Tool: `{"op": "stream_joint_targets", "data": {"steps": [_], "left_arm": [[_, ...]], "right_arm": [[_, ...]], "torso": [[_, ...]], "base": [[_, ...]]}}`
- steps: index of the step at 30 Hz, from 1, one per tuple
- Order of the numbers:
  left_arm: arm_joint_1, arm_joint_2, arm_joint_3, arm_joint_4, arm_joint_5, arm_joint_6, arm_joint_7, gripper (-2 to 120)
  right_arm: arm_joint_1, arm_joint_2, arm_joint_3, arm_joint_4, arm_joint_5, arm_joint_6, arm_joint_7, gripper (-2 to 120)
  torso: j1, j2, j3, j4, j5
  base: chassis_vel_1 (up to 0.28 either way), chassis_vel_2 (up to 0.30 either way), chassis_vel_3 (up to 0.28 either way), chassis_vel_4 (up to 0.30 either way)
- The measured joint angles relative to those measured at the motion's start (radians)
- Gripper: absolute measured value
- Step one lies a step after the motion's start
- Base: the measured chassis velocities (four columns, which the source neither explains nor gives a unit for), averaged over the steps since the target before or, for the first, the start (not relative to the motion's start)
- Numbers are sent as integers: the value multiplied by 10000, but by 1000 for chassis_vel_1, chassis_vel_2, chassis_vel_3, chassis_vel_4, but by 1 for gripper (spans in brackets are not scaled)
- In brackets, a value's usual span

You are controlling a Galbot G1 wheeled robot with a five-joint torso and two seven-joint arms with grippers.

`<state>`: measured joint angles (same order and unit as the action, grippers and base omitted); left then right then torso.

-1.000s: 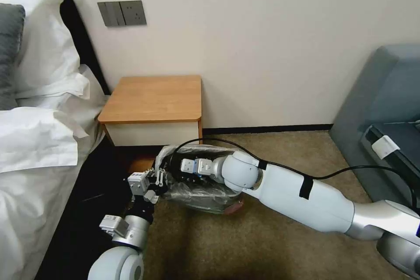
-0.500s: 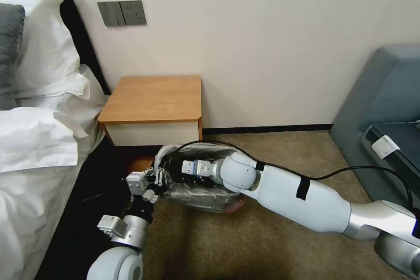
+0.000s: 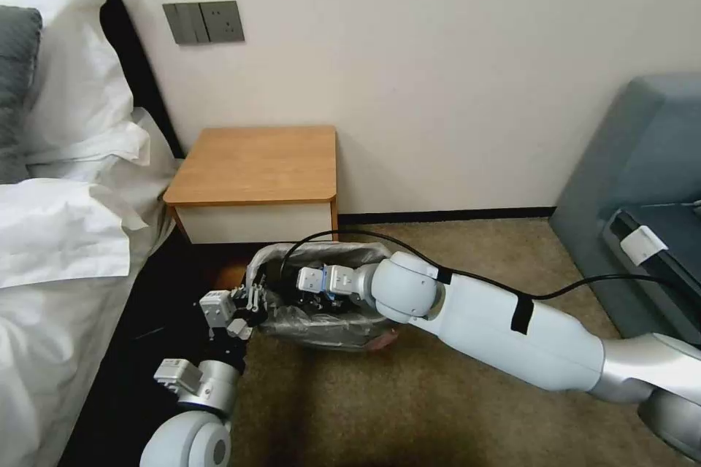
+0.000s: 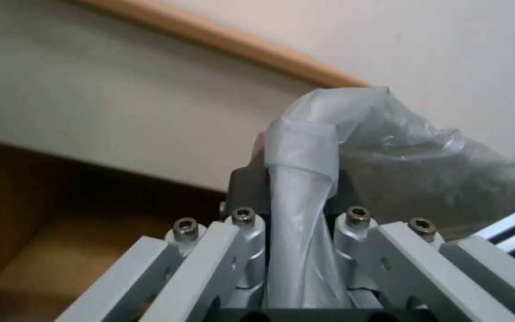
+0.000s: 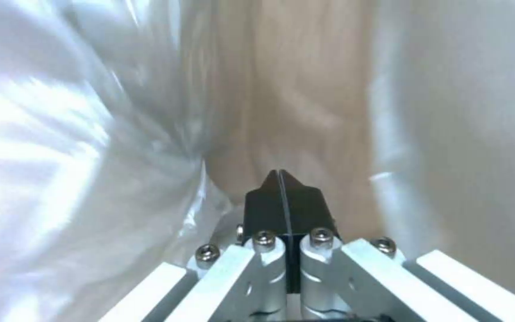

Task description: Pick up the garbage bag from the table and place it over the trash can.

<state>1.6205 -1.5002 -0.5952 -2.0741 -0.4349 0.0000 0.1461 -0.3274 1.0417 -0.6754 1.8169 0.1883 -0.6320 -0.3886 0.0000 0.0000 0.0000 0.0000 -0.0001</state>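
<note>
The grey translucent garbage bag [image 3: 321, 317] lies draped over the trash can on the carpet, in front of the table [image 3: 255, 164]; its pinkish-red rim [image 3: 383, 339] shows low at the near right. The can itself is mostly hidden by the plastic, and its pinkish-tan inside [image 5: 293, 89] shows through it in the right wrist view. My left gripper [image 3: 252, 299] is at the bag's left edge, shut on a pinched fold of the bag [image 4: 389, 147]; the left gripper [image 4: 302, 179] holds that strip between its pads. My right gripper [image 3: 293, 290] reaches inside the bag's mouth. Its black fingertips [image 5: 281, 176] are pressed together with nothing between them.
The bed with white sheets [image 3: 58, 233] and its dark frame stands close on the left. A grey sofa [image 3: 642, 175] stands at the right. The wall runs behind the table. Open carpet [image 3: 409, 408] lies in front of the can. A black cable runs along my right arm.
My left gripper has pulled the bag's edge leftward toward the bed, stretching the mouth wider. My right gripper inside the bag has shifted slightly left too.
</note>
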Motion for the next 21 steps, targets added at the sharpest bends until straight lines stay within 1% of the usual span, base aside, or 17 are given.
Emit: {"op": "stream_joint_targets", "data": {"steps": [3, 5, 6, 7, 9, 10, 11, 12, 13, 14, 15, 16, 17, 18, 19, 20, 21], "left_arm": [[4, -11, -24, 124, -217, 19, -118, 11], [43, -23, -43, 182, -655, 195, -362, 11], [43, -23, -43, 182, -655, 195, -362, 11], [52, -22, -46, 183, -795, 271, -470, 11], [64, -18, -28, 188, -1126, 540, -780, 11], [64, -18, -28, 188, -1126, 540, -780, 11], [83, -18, -8, 189, -1252, 682, -897, 11], [105, -22, 20, 188, -1368, 872, -1026, 11], [130, -26, 51, 189, -1442, 999, -1117, 11], [160, -26, 82, 188, -1493, 1121, -1190, 11], [160, -26, 82, 188, -1493, 1121, -1190, 11], [197, -23, 104, 189, -1541, 1257, -1244, 11], [213, -18, 142, 189, -1560, 1339, -1280, 11], [227, -18, 209, 201, -1566, 1459, -1345, 11], [227, -18, 209, 201, -1566, 1459, -1345, 11], [248, -12, 260, 214, -1569, 1597, -1414, 11], [269, 9, 327, 214, -1571, 1770, -1507, 11]], "right_arm": [[-160, -117, 306, 298, 237, 41, 91, 0], [-671, -468, 1037, 762, 1031, 507, 693, 0], [-671, -468, 1037, 762, 1031, 507, 693, 0], [-933, -633, 1342, 928, 1433, 801, 1023, 0], [-1856, -1125, 2245, 1373, 2351, 1697, 2217, 0], [-1856, -1125, 2245, 1373, 2351, 1697, 2217, 0], [-2291, -1296, 2628, 1522, 2641, 2069, 2637, 0], [-2929, -1534, 3299, 1721, 2927, 2583, 3075, 5], [-3500, -1750, 3841, 1894, 3047, 2961, 3336, 10], [-4199, -1933, 4381, 2064, 3117, 3259, 3485, 14], [-4199, -1933, 4381, 2064, 3117, 3259, 3485, 14], [-5177, -2079, 5019, 2216, 3044, 3646, 3670, 18], [-5734, -2055, 5387, 2289, 2856, 3894, 3855, 24], [-6466, -1861, 5877, 2385, 2561, 4219, 4316, 27], [-6466, -1861, 5877, 2385, 2561, 4219, 4316, 27], [-7081, -1549, 6257, 2477, 2348, 4413, 4887, 34], [-7864, -983, 6754, 2565, 1921, 4540, 5672, 39]], "torso": [[0, 0, 0, 1, 2], [0, 0, 0, 2, 0], [0, 0, 0, 2, 0], [0, 0, 0, 1, 2], [0, 0, -1, 0, 1], [0, 0, -1, 0, 1], [0, 0, -1, -1, 5], [0, 1, -2, -3, 8], [0, 2, -2, 0, -1], [0, 1, -2, -1, -2], [0, 1, -2, -1, -2], [0, 1, -1, -4, 3], [0, 1, -2, -5, 7], [0, 2, -3, -4, 2], [0, 2, -3, -4, 2], [0, 2, -2, -6, 0], [0, 1, -1, -1, 4]], "base": [[0, 0, 0, 0], [0, 0, 0, 0], [0, 0, 0, 0], [0, 0, 0, 0], [0, 0, 0, 0], [0, 0, 0, 0], [0, 0, 0, 0], [0, 0, 0, 0], [0, 0, 0, 0], [0, 0, 0, 0], [0, 0, 0, 0], [0, 0, 0, 0], [0, 0, 0, 0], [0, 0, 0, 0], [0, 0, 0, 0], [0, 0, 0, 0], [0, 0, 0, 0]]}}
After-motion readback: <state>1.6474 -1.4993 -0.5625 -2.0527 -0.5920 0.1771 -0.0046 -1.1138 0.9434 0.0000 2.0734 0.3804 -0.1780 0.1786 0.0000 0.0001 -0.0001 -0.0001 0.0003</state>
